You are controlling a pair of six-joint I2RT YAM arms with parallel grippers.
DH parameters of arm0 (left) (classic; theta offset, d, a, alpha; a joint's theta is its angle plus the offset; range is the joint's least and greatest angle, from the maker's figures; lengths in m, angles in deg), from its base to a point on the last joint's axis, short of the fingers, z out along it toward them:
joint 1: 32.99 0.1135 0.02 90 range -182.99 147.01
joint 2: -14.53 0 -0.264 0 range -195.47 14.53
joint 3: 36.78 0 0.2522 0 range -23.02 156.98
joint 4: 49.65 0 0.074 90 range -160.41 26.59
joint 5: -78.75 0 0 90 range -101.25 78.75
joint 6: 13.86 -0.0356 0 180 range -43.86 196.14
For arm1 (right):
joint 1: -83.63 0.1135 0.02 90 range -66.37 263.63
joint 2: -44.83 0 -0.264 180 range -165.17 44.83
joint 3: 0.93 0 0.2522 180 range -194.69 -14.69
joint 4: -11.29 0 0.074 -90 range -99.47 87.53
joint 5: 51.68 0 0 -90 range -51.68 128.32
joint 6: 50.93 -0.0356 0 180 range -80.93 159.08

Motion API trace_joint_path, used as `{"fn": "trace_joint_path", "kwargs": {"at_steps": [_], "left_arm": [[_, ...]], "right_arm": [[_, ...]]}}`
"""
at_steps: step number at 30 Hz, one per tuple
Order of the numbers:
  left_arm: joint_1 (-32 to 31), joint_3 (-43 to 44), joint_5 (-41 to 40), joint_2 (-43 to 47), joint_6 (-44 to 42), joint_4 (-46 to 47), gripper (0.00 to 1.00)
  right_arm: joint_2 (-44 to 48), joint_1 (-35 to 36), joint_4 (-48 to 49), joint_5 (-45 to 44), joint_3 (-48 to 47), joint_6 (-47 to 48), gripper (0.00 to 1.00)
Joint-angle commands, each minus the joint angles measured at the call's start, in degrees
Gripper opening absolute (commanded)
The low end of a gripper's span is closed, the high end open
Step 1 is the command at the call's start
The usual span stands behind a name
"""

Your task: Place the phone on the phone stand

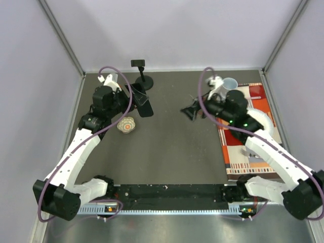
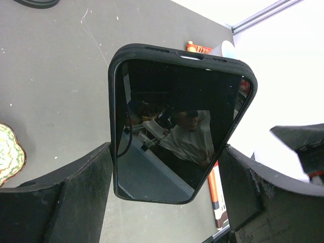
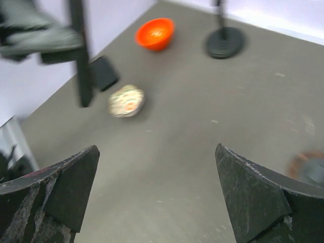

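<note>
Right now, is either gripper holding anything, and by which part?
The left gripper holds the phone by its two long side edges, near the end closest to the wrist. The right gripper is open and empty.

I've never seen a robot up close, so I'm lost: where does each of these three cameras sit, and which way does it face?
Top: above and behind the arms, looking down on the table; the left arm and right arm show.
Left wrist: on the left arm, facing along its jaws, which grip the phone.
Right wrist: on the right arm, facing across the table past its open jaws towards the phone stand.
Shared: the patterned coaster shows in all three.
</note>
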Motion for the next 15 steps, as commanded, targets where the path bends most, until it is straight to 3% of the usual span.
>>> {"fn": "trace_joint_path", "kwargs": {"at_steps": [1, 8, 12, 15], "left_arm": [[0.01, 1.82, -0.92, 1.81, 2.14, 6.94, 0.00], [0.01, 3.23, -2.43, 2.33, 3.46, 4.48, 0.00], [0.01, 3.14, -2.17, 2.95, 3.72, 4.39, 0.00], [0.01, 3.23, -1.90, 3.30, 3.81, 4.21, 0.00]], "right_arm": [[-6.57, 10.91, 8.60, 6.14, -5.07, 2.36, 0.98], [-15.19, 22.34, 13.54, 1.23, -10.69, -1.52, 0.96], [-19.24, 25.96, 11.08, -7.64, -13.86, -0.46, 0.86], [-20.73, 26.22, 12.22, -9.07, -14.04, -1.60, 0.81]]}}
